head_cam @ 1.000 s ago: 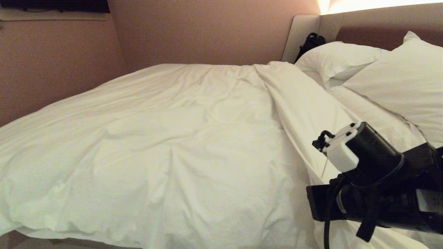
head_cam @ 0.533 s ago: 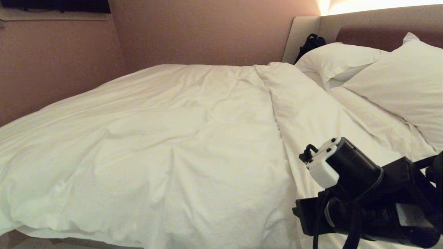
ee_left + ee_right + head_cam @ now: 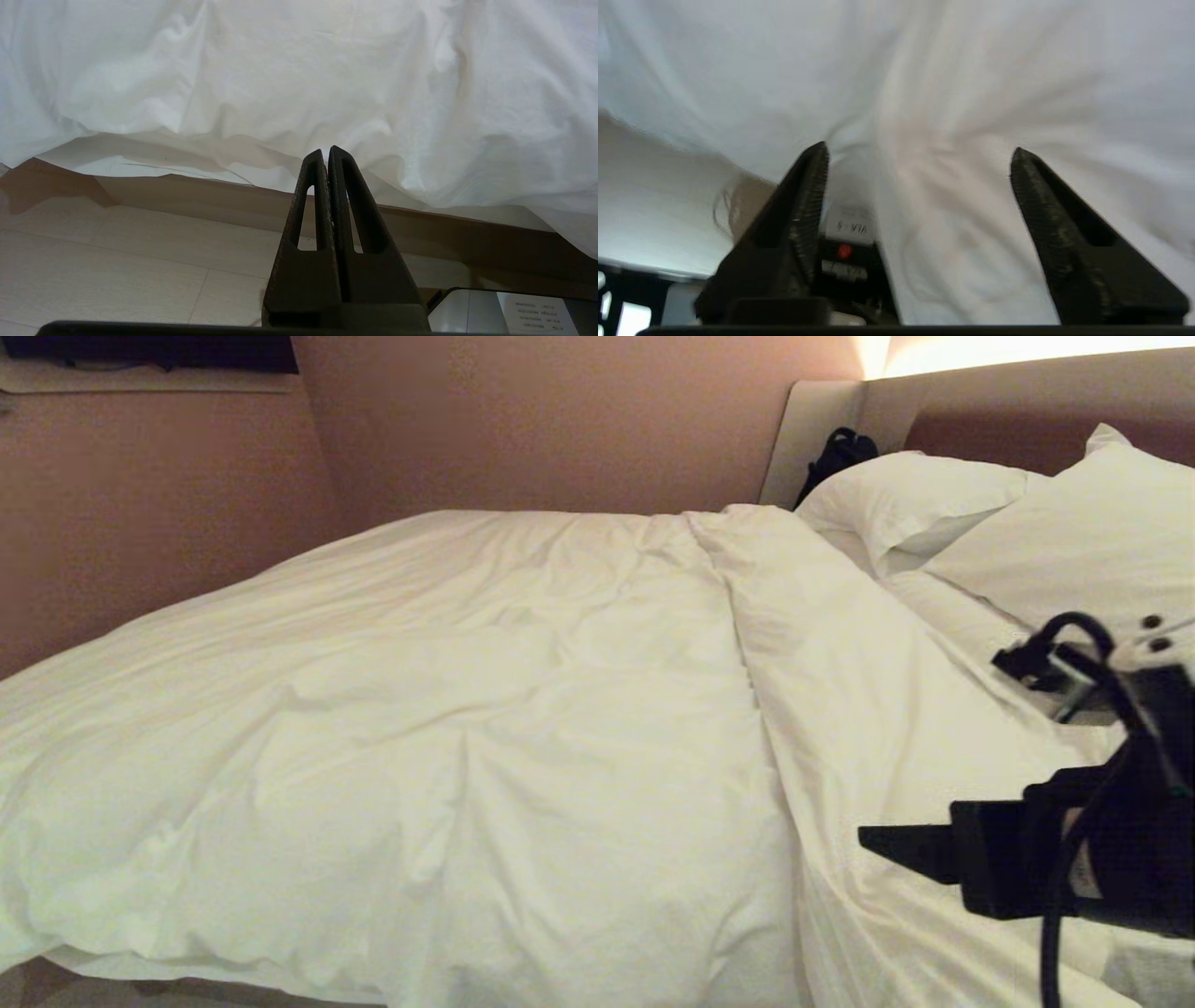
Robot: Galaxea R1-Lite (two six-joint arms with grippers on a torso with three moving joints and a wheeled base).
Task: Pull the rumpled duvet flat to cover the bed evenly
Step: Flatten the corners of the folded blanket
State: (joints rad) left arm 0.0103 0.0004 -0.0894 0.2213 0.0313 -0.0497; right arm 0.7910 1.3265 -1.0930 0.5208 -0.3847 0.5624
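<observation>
Now the duvet [image 3: 485,728] lies spread over most of the bed [image 3: 280,198], puffy and creased, with its near edge hanging over the side toward the floor [image 3: 117,261]. Its top edge stops a little short of the two pillows [image 3: 1074,560] by the headboard [image 3: 1027,401], and a long fold runs down the side nearest the robot's right.

The right gripper [image 3: 920,186] hangs just above that fold, with white cloth under it. Its two fingers stand wide apart and nothing is between them, so it holds nothing. It looks ready to pick a new spot to pinch and pull.

The left gripper [image 3: 325,156] waits low by the bed's side, near the hanging edge. Its fingers are pressed together and empty, likely because that arm has no job right now.
</observation>
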